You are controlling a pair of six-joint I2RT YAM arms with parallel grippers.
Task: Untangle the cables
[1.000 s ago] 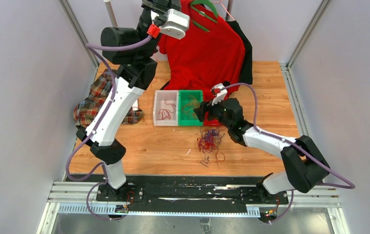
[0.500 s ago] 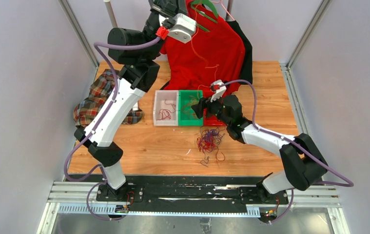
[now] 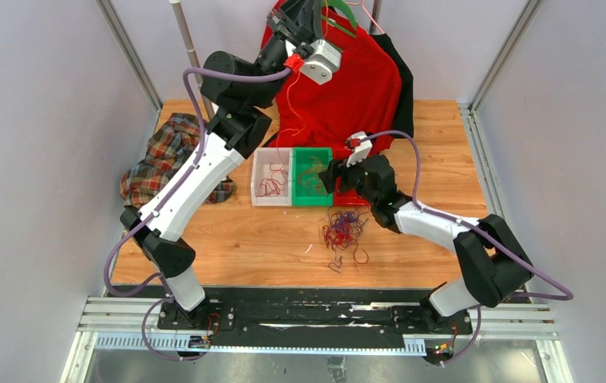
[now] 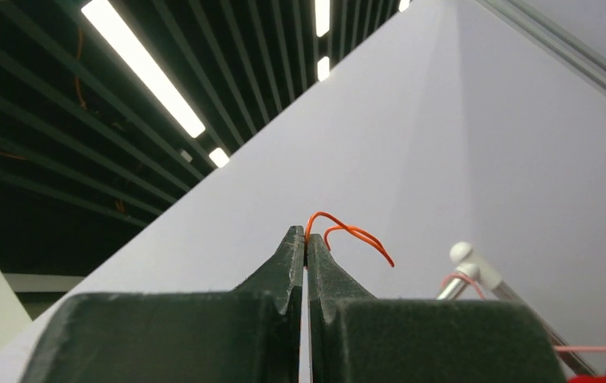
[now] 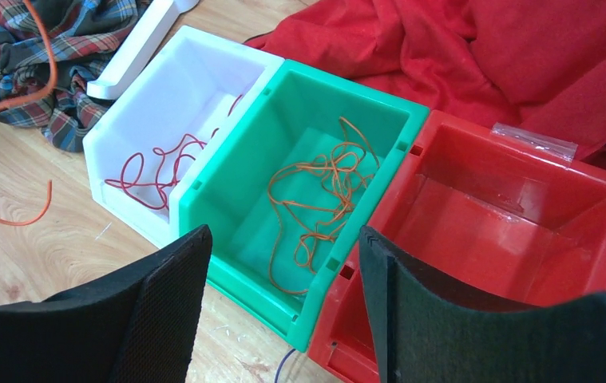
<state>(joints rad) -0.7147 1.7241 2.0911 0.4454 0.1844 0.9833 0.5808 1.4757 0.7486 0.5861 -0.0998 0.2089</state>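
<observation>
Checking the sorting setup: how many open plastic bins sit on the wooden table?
3, in one row: white plastic bin at left with red wires, green plastic bin in the middle with orange wires, red plastic bin at right. None seems hidden.

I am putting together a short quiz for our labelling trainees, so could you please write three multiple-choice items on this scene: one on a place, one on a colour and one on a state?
1. Where does the tangled bundle lie relative to the green bin?
A. on the table, nearer the arm bases
B. behind it, toward the back wall
C. inside it

2. What colour are the wires in the green bin?
A. red
B. orange
C. purple

3. How is the left gripper?
A. open and empty
B. shut on an orange wire
C. open, a wire lying loose across it

Answers:
1 A: the top view shows it on bare wood on the bin's near side.
2 B: the right wrist view shows thin orange loops there.
3 B: its fingers meet with the wire pinched at the tips.
</observation>
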